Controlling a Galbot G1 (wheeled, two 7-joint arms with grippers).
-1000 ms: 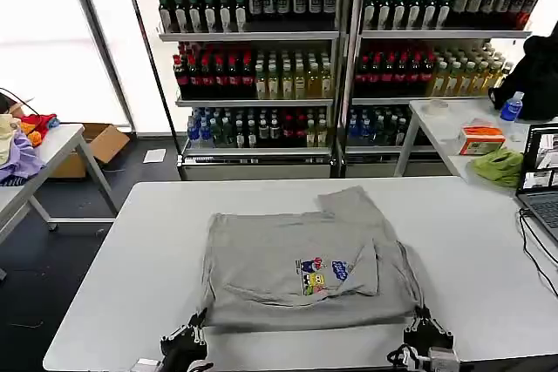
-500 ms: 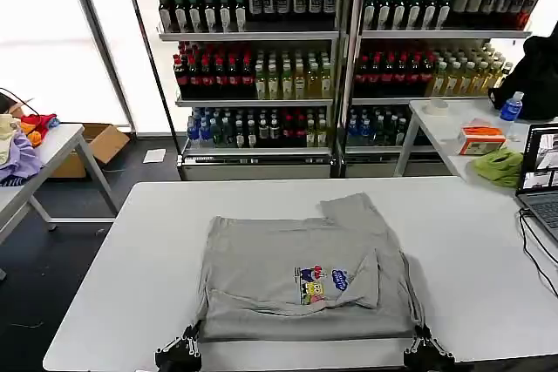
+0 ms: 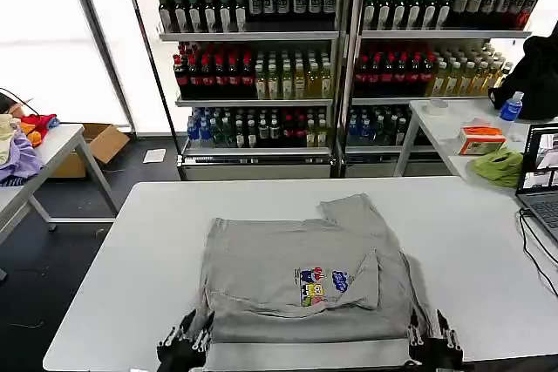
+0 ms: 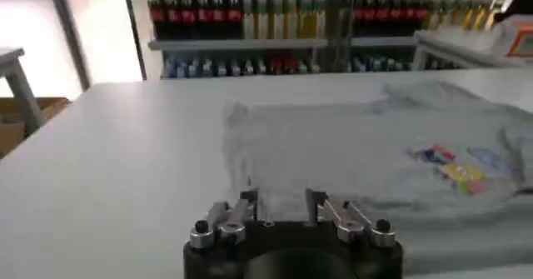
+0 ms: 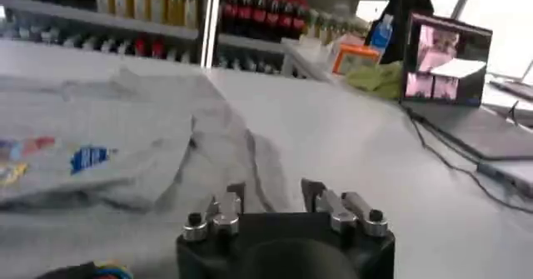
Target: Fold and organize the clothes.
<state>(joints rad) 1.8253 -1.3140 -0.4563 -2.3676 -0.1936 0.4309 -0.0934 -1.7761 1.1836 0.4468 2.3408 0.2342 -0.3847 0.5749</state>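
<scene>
While both arms sit low at the near edge of the white desk (image 3: pixel 113 276), one light grey T-shirt (image 3: pixel 288 259) lies flat and partly folded at the desk's centre, its near hem running between the two grippers. One small multicoloured chest print (image 3: pixel 323 283) faces up, right of the garment's middle, on a flap folded over the body. One sleeve (image 3: pixel 353 209) projects at the far right corner.

The left gripper (image 3: pixel 185 340) stands at the near left corner of the T-shirt. In the left wrist view its two fingers (image 4: pixel 248 203) are parted with a clear gap, and the gripper (image 4: pixel 281 201) holds nothing; the grey hem lies just beyond the fingertips. The right gripper (image 3: pixel 433 337) stands at the near right corner. In the right wrist view its two fingers (image 5: pixel 236 196) are likewise spread, and the gripper (image 5: pixel 273 191) is empty, with the cloth just ahead.

Background: two shelving units of bottled drinks (image 3: pixel 253 67); one side desk at right carrying one lime-green cloth (image 3: pixel 500 165), one laptop (image 3: pixel 540 176) and one blue-capped bottle (image 3: pixel 512 107); one cardboard box (image 3: pixel 100 147) on the floor at left.
</scene>
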